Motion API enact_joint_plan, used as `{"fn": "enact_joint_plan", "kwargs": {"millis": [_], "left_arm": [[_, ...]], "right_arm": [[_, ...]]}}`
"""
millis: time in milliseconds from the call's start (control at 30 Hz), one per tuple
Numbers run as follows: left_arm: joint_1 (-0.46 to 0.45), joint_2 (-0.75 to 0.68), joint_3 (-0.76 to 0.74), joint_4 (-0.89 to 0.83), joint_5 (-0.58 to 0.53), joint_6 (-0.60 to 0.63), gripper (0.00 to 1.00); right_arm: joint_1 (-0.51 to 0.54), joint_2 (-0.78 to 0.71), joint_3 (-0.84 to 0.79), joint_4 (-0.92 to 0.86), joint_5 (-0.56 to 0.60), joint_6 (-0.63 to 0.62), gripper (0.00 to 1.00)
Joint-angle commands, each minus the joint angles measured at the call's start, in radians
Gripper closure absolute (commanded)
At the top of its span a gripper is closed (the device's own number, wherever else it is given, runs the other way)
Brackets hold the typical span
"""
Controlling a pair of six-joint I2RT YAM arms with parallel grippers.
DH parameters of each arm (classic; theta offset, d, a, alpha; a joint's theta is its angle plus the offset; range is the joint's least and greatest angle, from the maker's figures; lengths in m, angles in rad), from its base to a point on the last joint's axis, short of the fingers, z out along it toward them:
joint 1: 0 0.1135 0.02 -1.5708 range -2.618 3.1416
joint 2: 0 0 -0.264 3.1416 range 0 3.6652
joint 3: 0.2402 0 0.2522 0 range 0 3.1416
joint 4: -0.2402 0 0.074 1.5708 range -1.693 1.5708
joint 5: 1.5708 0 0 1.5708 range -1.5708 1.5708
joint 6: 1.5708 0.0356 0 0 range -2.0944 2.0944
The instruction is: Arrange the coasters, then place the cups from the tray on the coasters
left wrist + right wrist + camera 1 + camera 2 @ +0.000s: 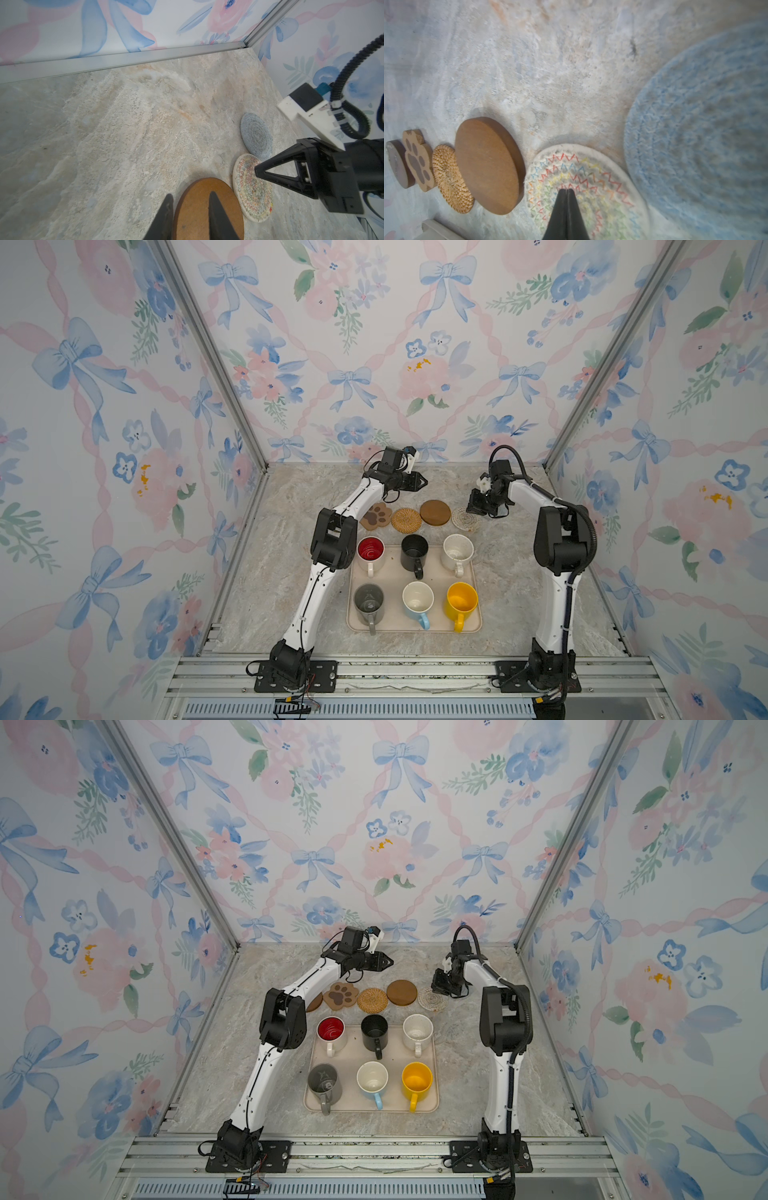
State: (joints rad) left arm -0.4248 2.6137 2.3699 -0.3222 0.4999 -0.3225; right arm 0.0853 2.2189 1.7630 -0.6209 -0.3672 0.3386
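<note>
Left claw (420,481): fingers (218,214) apart, nothing between them, hanging clear above the table.
Left of it and lower: dark wooden disc (314,1002), half hidden by the left arm. The paw coaster (376,515) is against it; touching or overlapping, can't tell.
Next along, the rattan coaster (406,520), just beside the paw.
Under the left claw: brown wooden disc (435,512). The left wrist view shows its rim between the two fingers, below them.

Right claw (473,509): jaws pressed together, empty.
Its tip is over the cream woven coaster (602,182), near the middle; touching or just above, can't tell.
The brown disc lies just left of that tip, close to the cream coaster's rim.
The blue-grey woven coaster (256,135) is just beside the cream one, on the side of the right claw away from the brown disc. I can't pick it out in the top views.

Tray (391,576): on the robot's side of both claws, apart from the coaster row, with neither claw near it.
All six cups stand upright on it, handles toward the robot.
Far row, left to right: white cup with red inside (370,549), black cup (414,551), cream speckled cup (458,551). The last is the cup nearest the right claw.
Near row: grey cup (368,599), light blue cup (417,599), yellow cup (462,599).
</note>
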Motion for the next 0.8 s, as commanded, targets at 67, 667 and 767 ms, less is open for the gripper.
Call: {"fn": "enact_joint_plan", "kwargs": {"millis": [67, 667, 767], "left_arm": [[0.015, 0.089, 0.095, -0.012, 0.047, -0.030, 0.74], [0.038, 0.204, 0.184, -0.012, 0.180, -0.050, 0.80], [0.043, 0.215, 0.183, -0.018, 0.202, -0.048, 0.80]], "right_arm": [[0.029, -0.027, 0.071, 0.071, -0.079, 0.044, 0.97], [0.085, 0.314, 0.444, 0.065, -0.301, 0.144, 0.98], [0.088, 0.323, 0.444, 0.061, -0.294, 0.137, 0.98]]}}
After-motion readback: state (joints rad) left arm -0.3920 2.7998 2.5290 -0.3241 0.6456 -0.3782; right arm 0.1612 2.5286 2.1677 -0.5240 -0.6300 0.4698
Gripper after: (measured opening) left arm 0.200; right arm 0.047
